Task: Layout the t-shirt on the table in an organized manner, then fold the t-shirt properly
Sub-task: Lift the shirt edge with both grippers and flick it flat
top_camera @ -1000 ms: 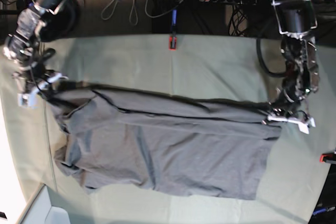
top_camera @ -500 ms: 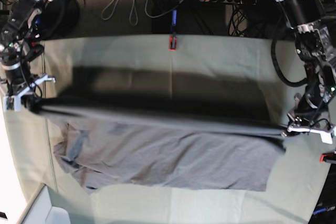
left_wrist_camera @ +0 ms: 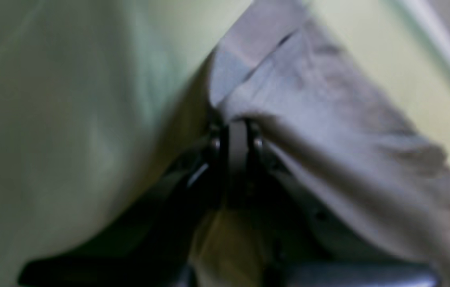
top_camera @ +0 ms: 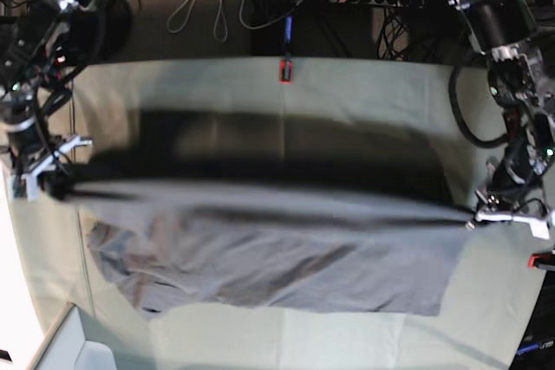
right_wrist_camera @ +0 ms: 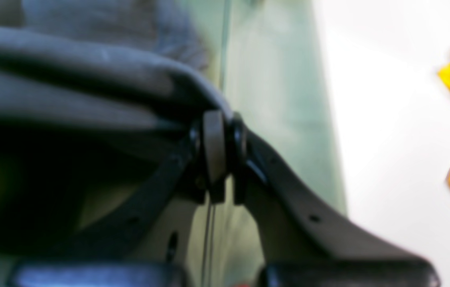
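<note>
The table [top_camera: 347, 101] takes up most of the base view, covered in pale grey-green cloth with faint creases, and there's a red clamp [top_camera: 284, 69] on its far edge plus another one [top_camera: 543, 259] peeking in at the right side.

The t-shirt [top_camera: 286, 257] is dark grey and stretched out long-ways across the table, so its long axis runs left to right in the base view, basically from one arm to the other. Its top edge is pulled up off the cloth into a taut, nearly straight line between the two grippers, and it throws a wide dark shadow on the table behind it. The lower part hangs down and lies on the table toward the near edge. The left end looks bunched and wrinkly; the right end has a cleaner, straighter edge. Can't make out the collar from here.

The right gripper [right_wrist_camera: 217, 147] is clamped tight on a thick fold of the shirt at the left end of the base view. The left gripper [left_wrist_camera: 235, 137] is pinched closed on a bit of the fabric at the other end. Both wrist views are pretty blurry.
</note>
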